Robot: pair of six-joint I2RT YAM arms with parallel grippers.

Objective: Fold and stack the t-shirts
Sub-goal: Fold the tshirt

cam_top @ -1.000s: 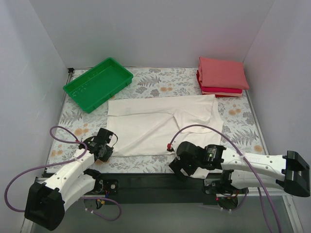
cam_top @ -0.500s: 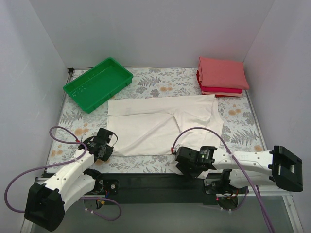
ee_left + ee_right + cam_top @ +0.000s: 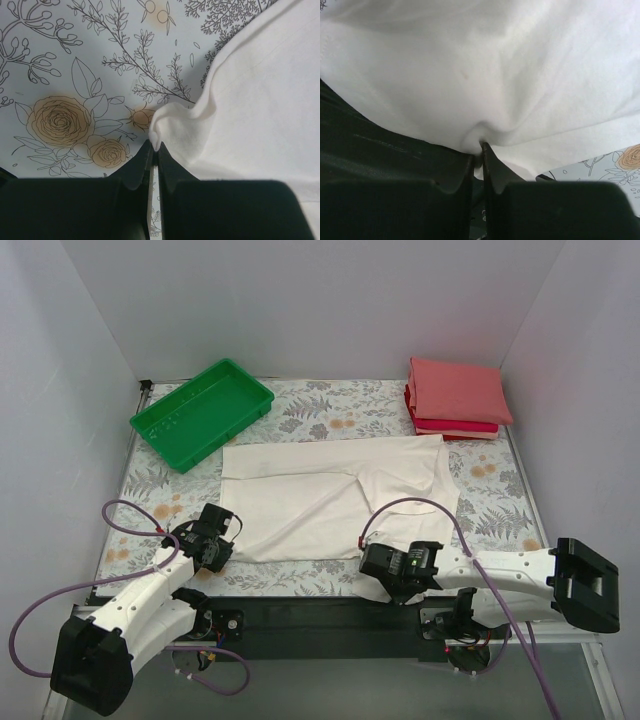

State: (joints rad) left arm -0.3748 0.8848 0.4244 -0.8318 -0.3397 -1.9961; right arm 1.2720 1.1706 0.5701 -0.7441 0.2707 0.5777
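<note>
A white t-shirt [image 3: 330, 495] lies spread flat, plain side up, across the middle of the floral table. My left gripper [image 3: 221, 540] is shut on its near left corner; the wrist view shows a small bunch of white cloth [image 3: 172, 130] pinched between the black fingertips [image 3: 145, 160]. At the shirt's near edge my right gripper [image 3: 368, 570] is shut on a pucker of the hem [image 3: 485, 132], over the table's dark front rim. A stack of folded t-shirts [image 3: 457, 395], salmon-pink on top with red and cream under it, rests at the back right.
A green plastic tray [image 3: 201, 411] sits tilted at the back left corner. White walls close in the table on three sides. The black front rail [image 3: 300, 610] runs under both arms, with purple cables looping beside each.
The right gripper slid down to the shirt's near hem and closed on it. The left gripper kept its hold on the corner without moving.
</note>
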